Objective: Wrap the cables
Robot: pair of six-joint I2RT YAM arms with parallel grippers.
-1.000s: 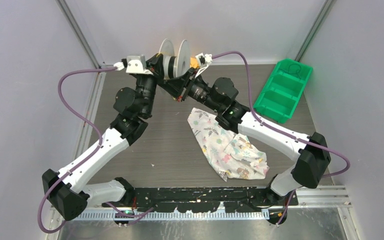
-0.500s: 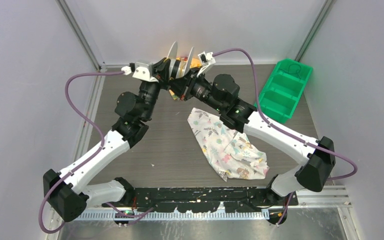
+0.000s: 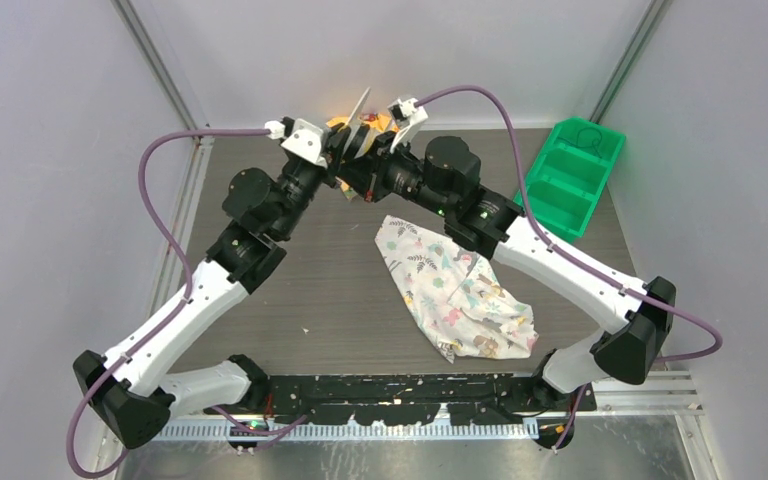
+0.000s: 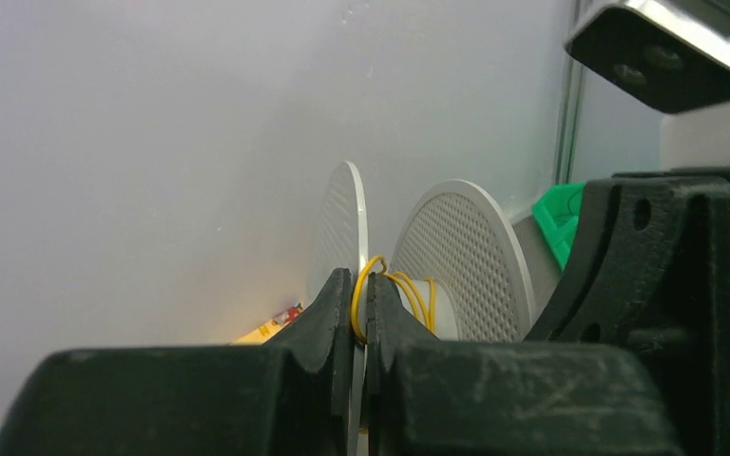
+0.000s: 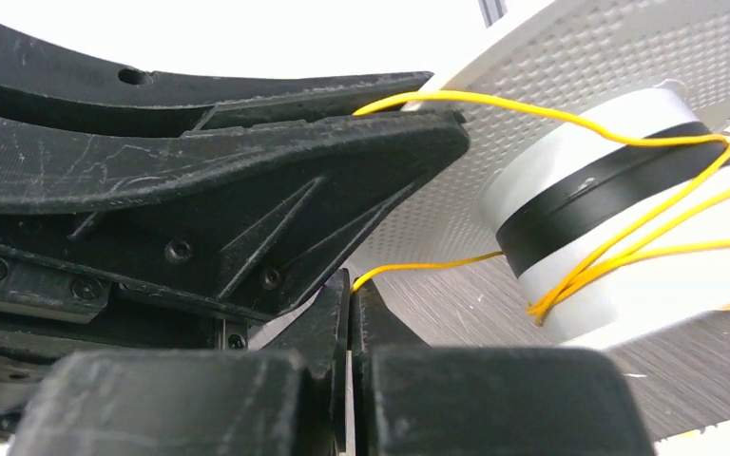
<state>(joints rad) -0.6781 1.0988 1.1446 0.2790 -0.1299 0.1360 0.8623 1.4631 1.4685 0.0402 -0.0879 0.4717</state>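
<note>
Left hand (image 4: 362, 302) is clamped on the near flange of the spool (image 4: 461, 261), with a strand of cable (image 5: 544, 302) looped over its fingertips. Right hand (image 5: 350, 285) is closed too, pinching the cable just short of the hub.

Cable: thin, yellow, a few loose turns round the white hub (black band on it), between the two perforated flanges.

Spool is tilted above the far edge of the worktop (image 3: 340, 280), close to the back wall, between both wrists. Lifted, not resting.

In the way:
- From above, the wrists and their cameras cover most of the spool.
- In the right wrist view, the left hand's fingers fill the upper left, right against the flange.

Around:
- Patterned cloth (image 3: 455, 295) lies crumpled mid-worktop, its far corner under the right arm, apart from the spool.
- Green three-compartment bin (image 3: 565, 180) sits far right, well apart.
- Small orange-yellow bit at the wall foot behind the spool, can't tell what.
</note>
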